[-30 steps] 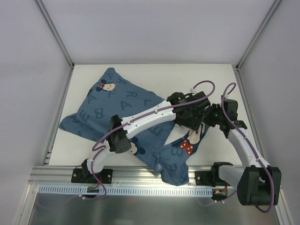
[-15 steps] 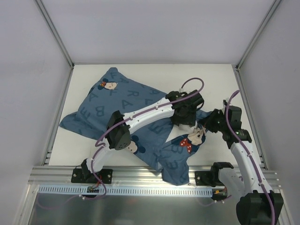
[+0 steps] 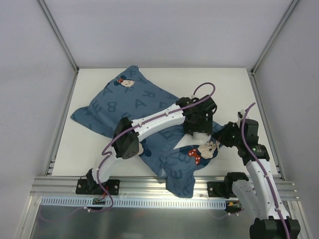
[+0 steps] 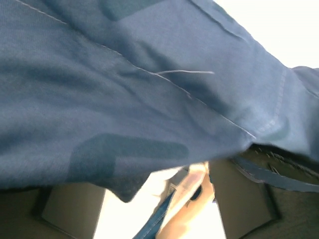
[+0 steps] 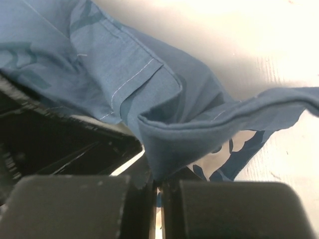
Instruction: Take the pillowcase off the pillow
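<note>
Pillowcase (image 3: 134,107): blue, lettered, lying aslant on the white worktop (image 3: 224,84) from the upper left of the overhead frame down to lower centre. Its upper-left part is plump. Pillow fully covered there, no white showing. The lower end is slack and rumpled, its tip lapping over the worktop's near edge onto the metal rail (image 3: 60,186). One mouse print (image 3: 124,81) sits at the top corner, another with a red dotted bow (image 3: 197,154) right of centre. My right claw (image 5: 158,186) is clenched on a folded hem of the case, the fold rising straight out of the meeting fingers, just right of the bow print in the overhead frame. My left claw (image 3: 198,127) is pressed into the cloth just above, released: its fingers (image 4: 246,196) stand wide apart under draped fabric. Both forearms converge at centre right.
</note>
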### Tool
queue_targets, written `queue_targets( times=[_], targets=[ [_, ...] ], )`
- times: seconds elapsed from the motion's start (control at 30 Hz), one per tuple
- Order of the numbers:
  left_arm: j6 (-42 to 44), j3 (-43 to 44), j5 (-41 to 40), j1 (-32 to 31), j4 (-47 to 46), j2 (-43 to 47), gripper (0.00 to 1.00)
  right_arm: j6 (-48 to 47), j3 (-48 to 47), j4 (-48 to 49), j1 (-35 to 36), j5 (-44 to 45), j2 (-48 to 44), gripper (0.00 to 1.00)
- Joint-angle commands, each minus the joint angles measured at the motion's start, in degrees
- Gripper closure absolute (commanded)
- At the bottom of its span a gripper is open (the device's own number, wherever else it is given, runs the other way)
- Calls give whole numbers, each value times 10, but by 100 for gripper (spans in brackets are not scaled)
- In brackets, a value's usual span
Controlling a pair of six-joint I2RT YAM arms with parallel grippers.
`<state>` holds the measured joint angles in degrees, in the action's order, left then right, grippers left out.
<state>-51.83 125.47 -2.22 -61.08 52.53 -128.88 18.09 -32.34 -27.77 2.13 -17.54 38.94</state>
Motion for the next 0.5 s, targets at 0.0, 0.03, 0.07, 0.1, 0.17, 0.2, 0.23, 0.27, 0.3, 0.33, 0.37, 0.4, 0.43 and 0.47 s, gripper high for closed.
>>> queue_targets(
  times=[0.0,0.03,0.07,0.1,0.17,0.2,0.23,0.27,0.3,0.33,0.37,0.4,0.43,0.47],
  targets=[
    [21,4,-28,19,-11,-58,25,-12,-18,-47,2,-1,-11,99],
    [29,2,-25,20,-10,-60,33,-12,-20,-47,1,0,-11,99],
    [32,1,-22,20,-10,-64,65,-13,-22,-46,0,1,-11,99],
    [37,-7,-15,21,-11,-62,94,-14,-23,-46,1,9,-10,99],
    [38,-16,0,26,-11,-52,100,-17,-30,-45,-1,24,3,99],
    [43,-28,7,28,-13,-35,100,-22,-35,-45,-3,36,10,99],
    [50,-33,21,30,-14,-24,100,-24,-41,-45,-5,40,27,99],
    [57,-39,33,31,-18,4,100,-24,-58,-45,-12,48,36,99],
    [72,-66,49,32,-23,23,100,-27,-68,-45,-16,51,45,99],
    [79,-89,77,34,-37,42,100,-30,-76,-43,-19,54,53,99],
    [86,-145,91,34,-71,89,100,-34,-97,-42,-21,63,72,99],
    [93,-176,106,35,-92,115,100,-36,-107,-43,-33,68,82,99],
    [94,-208,133,37,-114,139,100,-41,-116,-41,-37,73,91,99],
    [92,-235,148,44,-134,184,100,-42,-125,-40,-46,79,111,99]
  ],
)
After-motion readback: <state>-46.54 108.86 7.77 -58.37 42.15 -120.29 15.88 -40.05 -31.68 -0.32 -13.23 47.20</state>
